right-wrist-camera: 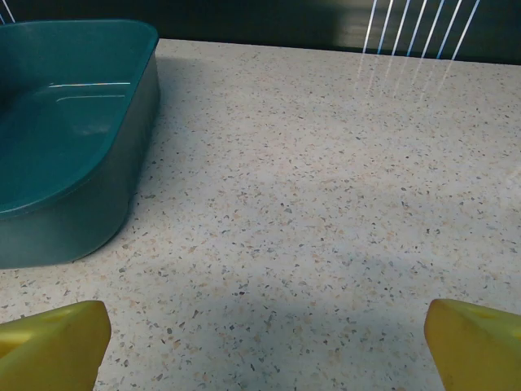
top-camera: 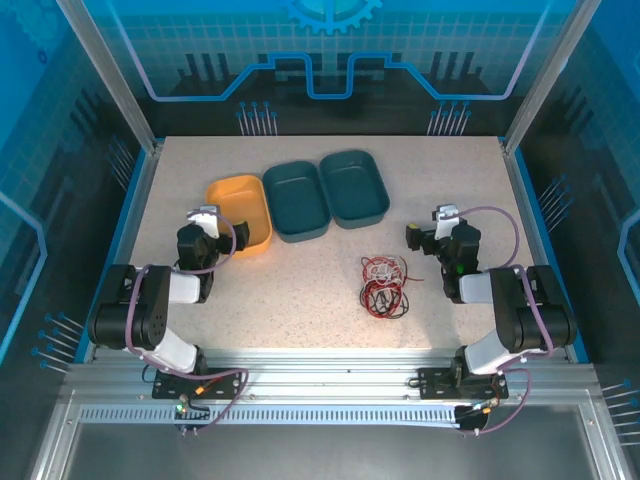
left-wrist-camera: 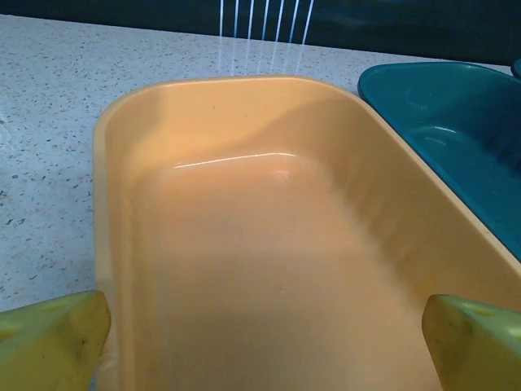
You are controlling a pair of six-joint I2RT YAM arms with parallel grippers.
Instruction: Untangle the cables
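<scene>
The cables (top-camera: pixel 384 286) lie in one small tangle of red, white and black wire on the speckled table, right of centre. My right gripper (top-camera: pixel 428 232) stands open a short way to the right of the tangle and slightly farther back, over bare table (right-wrist-camera: pixel 309 204), its yellow fingertips (right-wrist-camera: pixel 57 342) wide apart with nothing between them. My left gripper (top-camera: pixel 205 222) is open at the near end of the orange bin (top-camera: pixel 245 208), which is empty in the left wrist view (left-wrist-camera: pixel 260 269); its yellow fingertips (left-wrist-camera: pixel 57 338) frame the bin's floor.
Two empty teal bins (top-camera: pixel 298 198) (top-camera: pixel 355 186) sit side by side behind the tangle, right of the orange one. A teal bin's corner (right-wrist-camera: pixel 73 138) shows left of the right gripper, another (left-wrist-camera: pixel 456 130) right of the orange bin. Blue rails edge the table.
</scene>
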